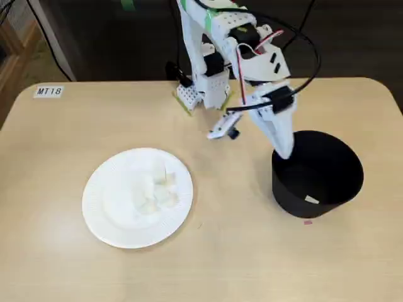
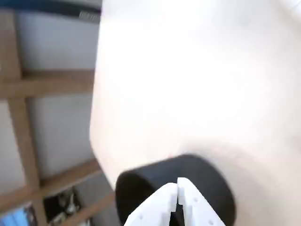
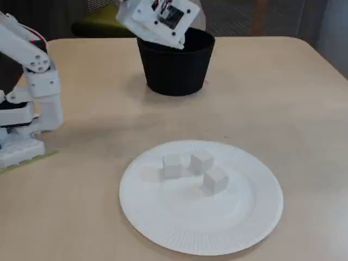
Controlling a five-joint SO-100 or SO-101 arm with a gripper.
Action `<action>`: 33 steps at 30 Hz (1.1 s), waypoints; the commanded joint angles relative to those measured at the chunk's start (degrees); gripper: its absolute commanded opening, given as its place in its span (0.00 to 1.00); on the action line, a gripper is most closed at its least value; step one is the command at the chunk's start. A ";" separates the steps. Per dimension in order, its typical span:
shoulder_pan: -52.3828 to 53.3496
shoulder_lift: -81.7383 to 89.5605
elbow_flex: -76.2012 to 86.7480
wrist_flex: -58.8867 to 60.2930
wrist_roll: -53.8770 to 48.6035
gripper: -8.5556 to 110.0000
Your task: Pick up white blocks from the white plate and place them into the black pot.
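Observation:
Three white blocks (image 3: pixel 201 161) lie close together near the middle of the white plate (image 3: pixel 163 223), which sits at the table's left in a fixed view (image 1: pixel 104 214), with the blocks (image 1: pixel 160 189) right of its centre. The black pot (image 1: pixel 334 182) stands at the right, apart from the plate. My gripper (image 1: pixel 286 151) hangs over the pot's left rim, pointing down. The wrist view has its white fingertips (image 2: pixel 186 195) pressed together above the pot (image 2: pixel 211 183) with nothing between them. A small pale patch (image 1: pixel 312 200) shows on the pot; I cannot tell what it is.
The arm's white base (image 1: pixel 201 94) stands at the table's far edge, and appears at the left of the other fixed view (image 3: pixel 24 125). A label reading MT18 (image 1: pixel 49 91) is stuck on the far left corner. A tiny pink speck (image 1: pixel 307 221) lies by the pot.

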 commanded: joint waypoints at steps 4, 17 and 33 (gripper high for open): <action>22.32 5.62 -2.99 12.04 -13.71 0.05; 31.64 -17.23 -11.69 9.14 -27.16 0.05; 36.65 -42.36 -29.36 5.80 -35.33 0.23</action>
